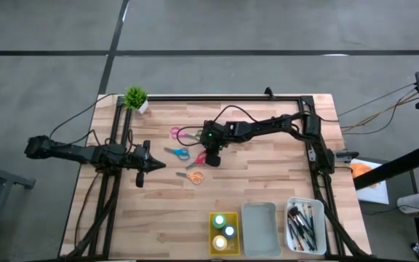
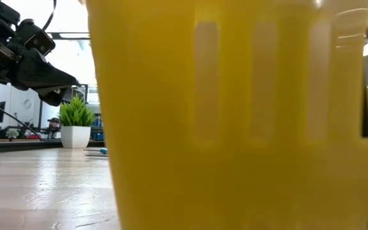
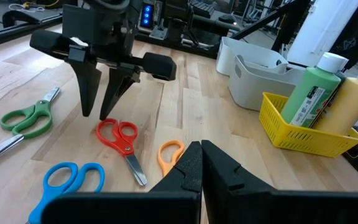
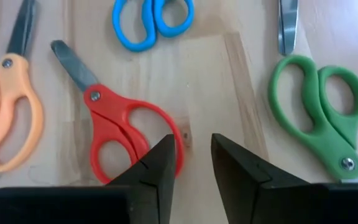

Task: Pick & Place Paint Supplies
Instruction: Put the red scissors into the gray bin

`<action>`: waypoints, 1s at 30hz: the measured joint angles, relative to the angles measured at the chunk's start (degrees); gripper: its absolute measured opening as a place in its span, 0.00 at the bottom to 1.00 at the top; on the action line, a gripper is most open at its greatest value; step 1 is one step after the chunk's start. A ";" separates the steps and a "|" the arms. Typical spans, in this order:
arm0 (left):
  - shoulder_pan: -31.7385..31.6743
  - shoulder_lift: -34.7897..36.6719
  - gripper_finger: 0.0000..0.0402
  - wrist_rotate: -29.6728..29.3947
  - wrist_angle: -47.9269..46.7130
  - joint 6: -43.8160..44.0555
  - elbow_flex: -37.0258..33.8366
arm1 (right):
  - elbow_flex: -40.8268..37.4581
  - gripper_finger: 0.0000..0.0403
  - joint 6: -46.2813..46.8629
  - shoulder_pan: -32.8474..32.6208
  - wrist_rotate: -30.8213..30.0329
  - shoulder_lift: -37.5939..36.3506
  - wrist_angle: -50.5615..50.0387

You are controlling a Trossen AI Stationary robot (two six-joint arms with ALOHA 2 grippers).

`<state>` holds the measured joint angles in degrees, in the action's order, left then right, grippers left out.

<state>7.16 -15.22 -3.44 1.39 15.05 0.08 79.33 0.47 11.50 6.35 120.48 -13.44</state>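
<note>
One pair, the red scissors (image 4: 120, 127), is lying flat on the table (image 1: 268, 182) directly under the right pincer (image 4: 191, 163), whose fingers are standing slightly parted above the handle loops, gripping nothing. Its blade is pointing away from the loops toward the orange scissors (image 4: 8, 115). The left pincer (image 3: 201, 163) is waiting closed and empty, farther from the red pair.
</note>
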 joint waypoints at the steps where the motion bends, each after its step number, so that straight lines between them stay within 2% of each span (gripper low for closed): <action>1: -0.01 0.00 0.00 0.01 -0.01 0.00 0.00 | 0.00 0.26 -0.01 -0.07 0.03 -0.02 0.28; 7: -0.01 0.00 0.00 0.00 -0.02 0.00 0.00 | 0.02 0.26 -0.80 -1.15 -0.04 -0.10 0.58; 22: 0.00 0.00 0.00 0.01 -0.02 0.00 0.00 | 0.11 0.25 -1.95 -1.77 -4.85 2.74 1.19; 30: 0.00 0.00 0.00 0.02 -0.02 0.00 0.00 | 0.11 0.04 -1.97 -1.85 -6.58 2.78 0.87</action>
<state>7.16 -15.22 -3.42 1.37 15.05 0.08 79.44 -1.50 9.65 -0.23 123.26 -12.57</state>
